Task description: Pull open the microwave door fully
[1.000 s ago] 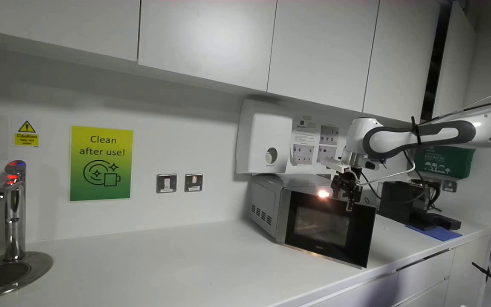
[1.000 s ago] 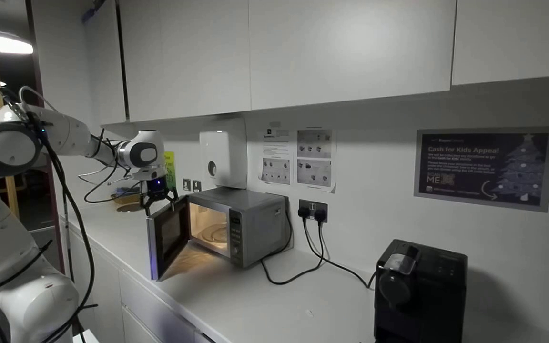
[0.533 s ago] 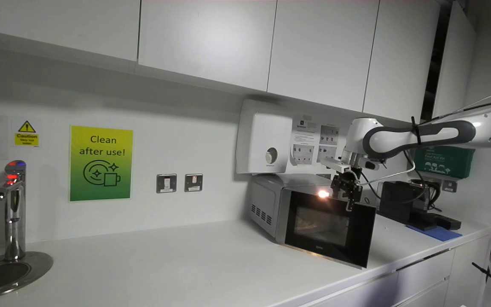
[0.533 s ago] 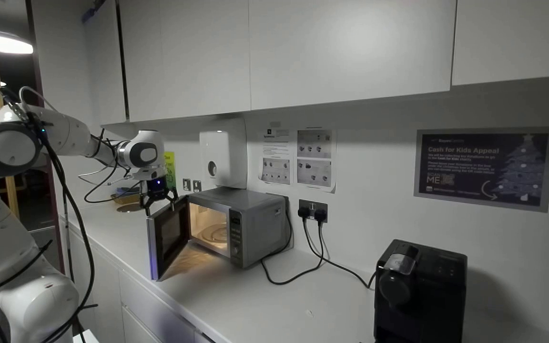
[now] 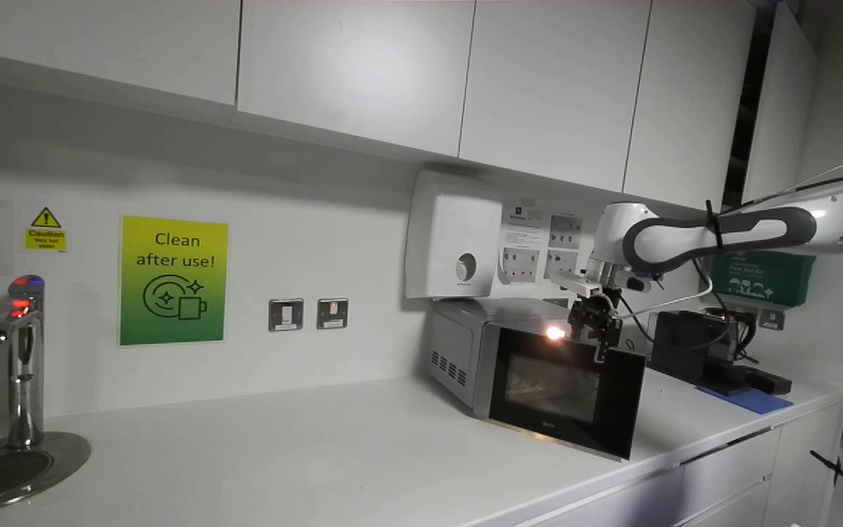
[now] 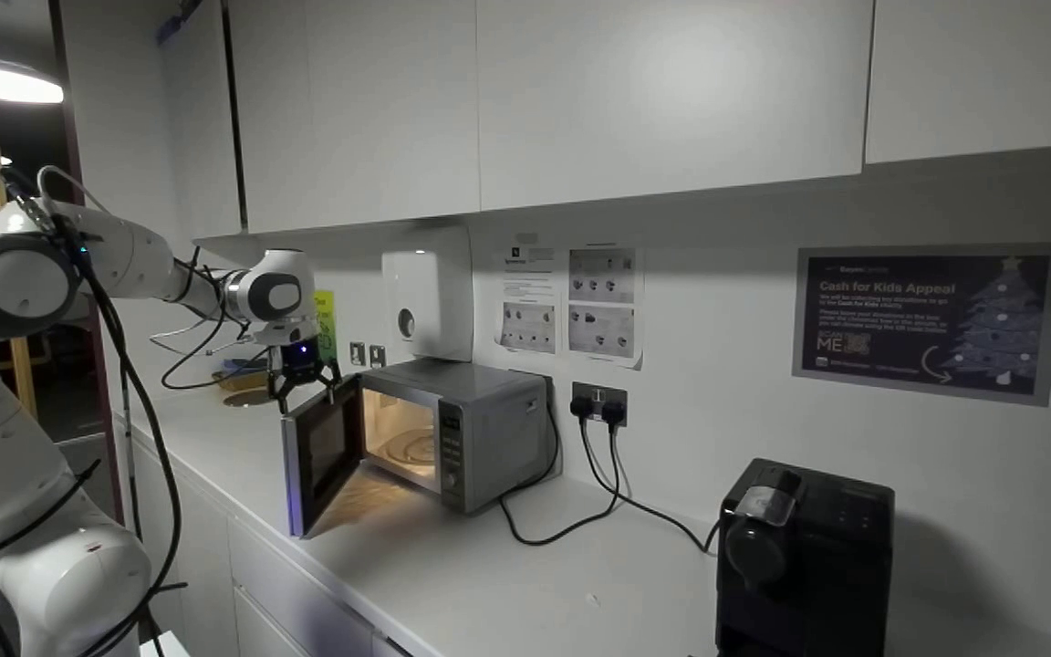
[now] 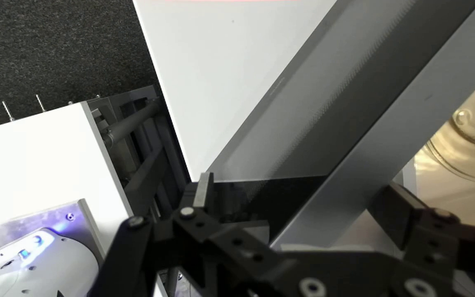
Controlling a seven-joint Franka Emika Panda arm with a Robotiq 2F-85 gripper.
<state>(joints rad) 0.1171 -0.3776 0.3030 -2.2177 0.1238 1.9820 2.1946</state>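
Note:
The silver-grey microwave stands on the counter with its lit interior showing. Its door, dark-windowed and silver-framed, is swung well out from the oven in both exterior views. Over the door's top edge hangs my gripper, pointing down with its jaws wide apart. In the wrist view the door's silver top edge runs diagonally through the gap of the gripper. One finger is on the outer glass side, apart from it. The finger on the oven side is close to the edge; whether it touches, I cannot tell.
A white dispenser hangs on the wall just above the microwave, below the wall cabinets. A black coffee machine stands farther along the counter, with power cables between. A tap is at the far end.

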